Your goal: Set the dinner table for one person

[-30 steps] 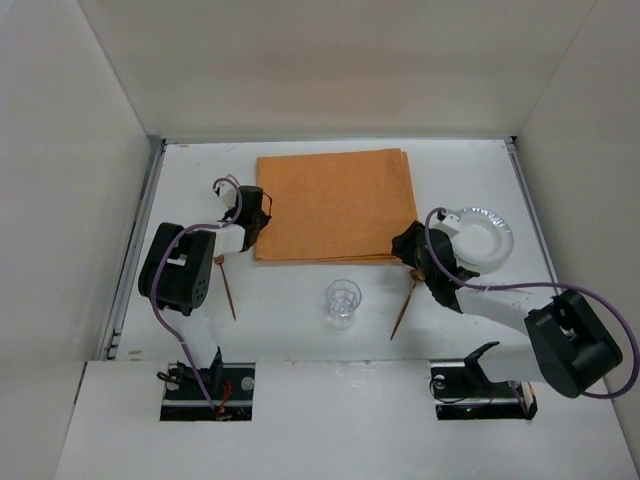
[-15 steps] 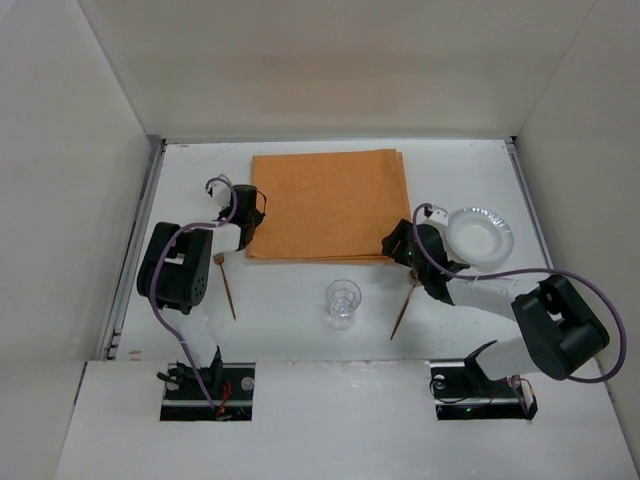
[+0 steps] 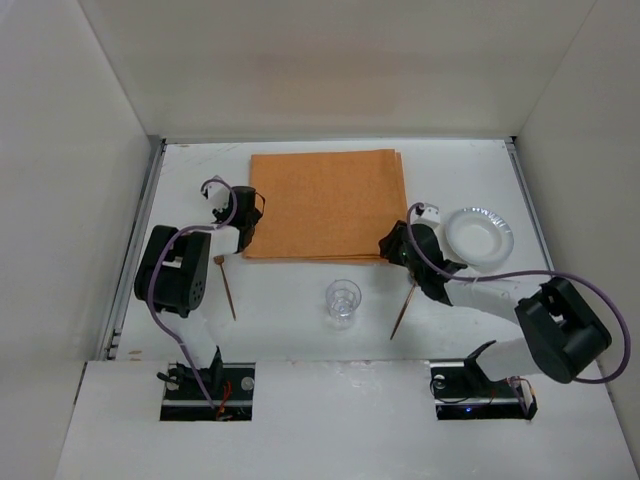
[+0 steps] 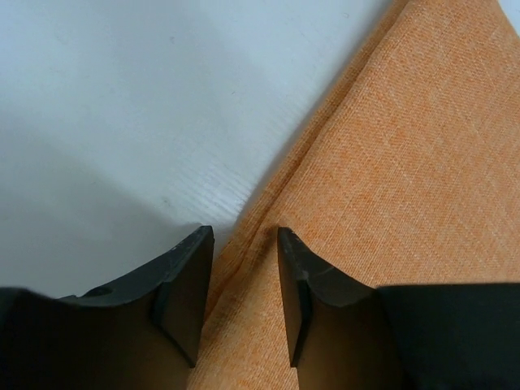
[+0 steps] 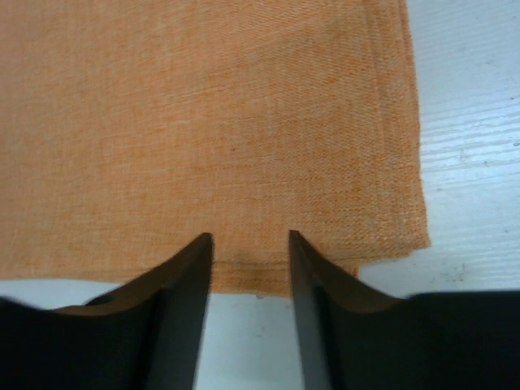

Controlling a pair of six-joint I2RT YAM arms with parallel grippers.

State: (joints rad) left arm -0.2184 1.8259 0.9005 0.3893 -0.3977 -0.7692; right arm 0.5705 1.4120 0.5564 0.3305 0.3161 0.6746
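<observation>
The dinner table (image 3: 285, 330) is a white top with an orange placemat (image 3: 325, 205) lying flat at its back middle. My left gripper (image 3: 246, 222) stands open at the mat's left edge. In the left wrist view the folded edge of the placemat (image 4: 390, 162) runs between the parted fingers of the left gripper (image 4: 244, 237). My right gripper (image 3: 392, 243) is open at the mat's near right corner. In the right wrist view the right gripper (image 5: 250, 237) straddles the near hem of the placemat (image 5: 203, 122), and nothing is pinched.
A white plate (image 3: 480, 233) lies right of the mat. A clear glass (image 3: 342, 300) stands in front of it. One brown utensil (image 3: 227, 285) lies at the left and another brown utensil (image 3: 405, 305) at the right. Metal rails (image 3: 135, 250) line the table's sides.
The placemat has slid a little to the left. My left gripper has opened and let go of its edge. My right gripper has moved left onto the near right corner, and its jaws have narrowed.
</observation>
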